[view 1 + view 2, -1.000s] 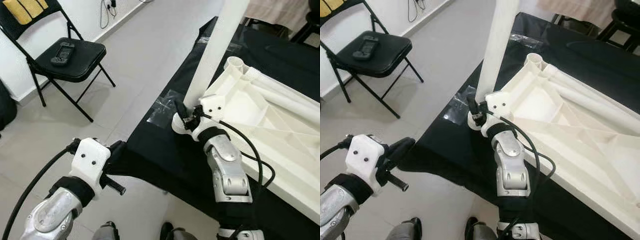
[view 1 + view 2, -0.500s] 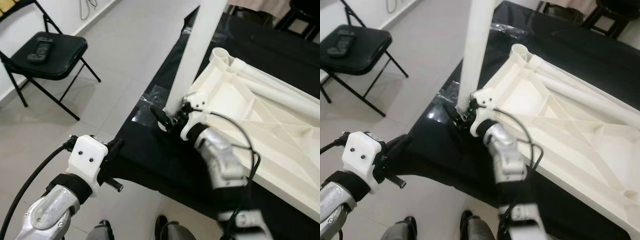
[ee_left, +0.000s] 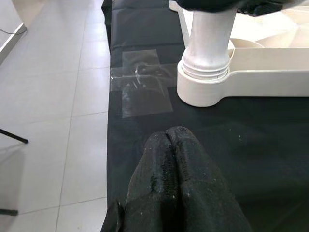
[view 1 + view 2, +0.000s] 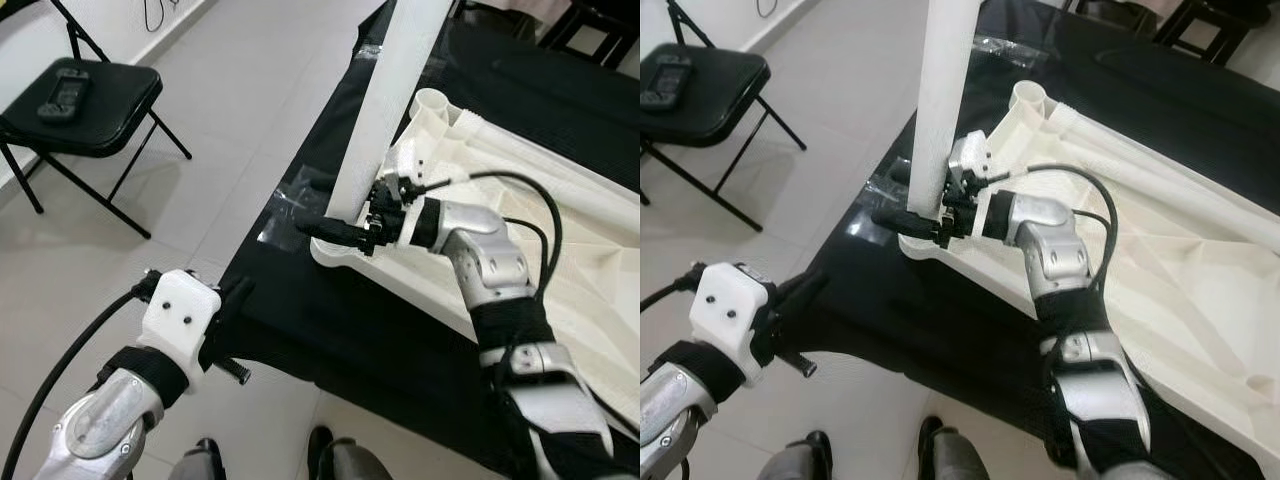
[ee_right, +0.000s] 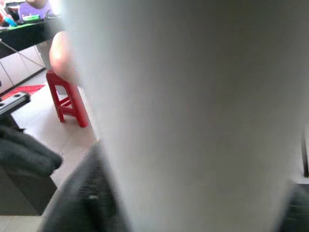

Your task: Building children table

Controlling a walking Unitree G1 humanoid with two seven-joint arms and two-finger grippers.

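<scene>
- Since a second ago the right arm has swung round: its forearm, which then reached up from below, now comes in from the right, and the right gripper (image 4: 335, 226) lies sideways across the foot of the white leg (image 4: 385, 100).
- One black finger (image 4: 322, 227) pokes out past the leg on its far side, toward the floor; the fingers seem to sit either side of the leg, closed around it just above the socket.
- That leg stands nearly upright in the round corner socket (image 3: 203, 84) of the white table top (image 4: 570, 215), which lies upside down on the black cloth (image 4: 330, 320), ribs showing.
- In the right wrist view the pale leg (image 5: 188, 116) is a blur right up against the lens, with a red stool (image 5: 67, 99) behind it.
- Left gripper (image 3: 172, 133) hangs at the near edge of the black cloth, near the socket but apart from it, its fingers pressed together and holding nothing.
- Clear tape (image 3: 142, 79) is stuck over the cloth's edge beside the socket.
- Off to the left a black folding chair (image 4: 85, 105) stands on the tiled floor (image 4: 230, 100) with a remote (image 4: 58, 87) on its seat.
</scene>
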